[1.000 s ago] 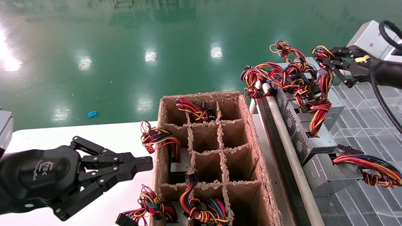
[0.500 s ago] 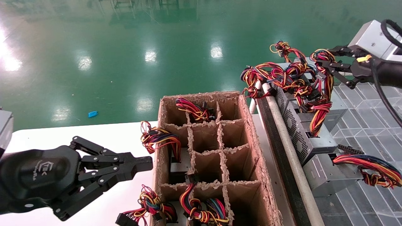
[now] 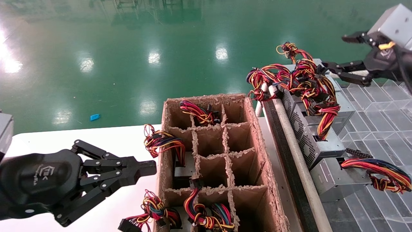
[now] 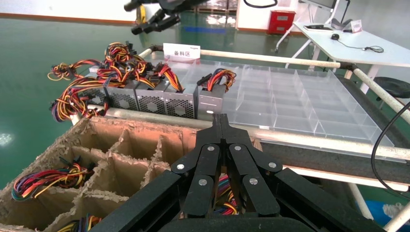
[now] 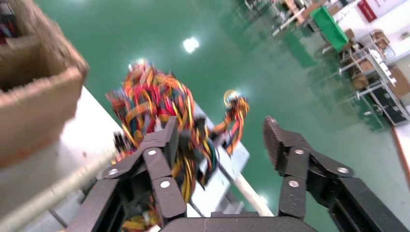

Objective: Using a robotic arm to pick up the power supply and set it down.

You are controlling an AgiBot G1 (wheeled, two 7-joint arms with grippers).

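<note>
Several grey power supplies [image 3: 317, 141] lie in a row on the right rack, their red-yellow-orange wire bundles [image 3: 305, 83] tangled on top. My right gripper [image 3: 336, 51] hangs open above the far end of the row, holding nothing. One finger is level with the wires and the other is over the green floor. The right wrist view shows that gripper [image 5: 220, 128] spread wide over a grey power supply [image 5: 232, 159] and its wires. My left gripper [image 3: 151, 167] is shut and empty, parked over the white table beside the cardboard box; the left wrist view shows it [image 4: 221, 118] too.
A brown cardboard divider box [image 3: 248, 138] stands between the arms, with wire bundles in a few cells. A metal rail [image 3: 299, 158] edges the rack. Clear plastic compartment trays [image 3: 379, 129] lie to the right. The white table [image 3: 96, 138] is on the left.
My right gripper has risen up and to the right, away from the wire bundle, and its fingers have spread wider. The lifted wire loop has dropped back. The left arm has not moved.
</note>
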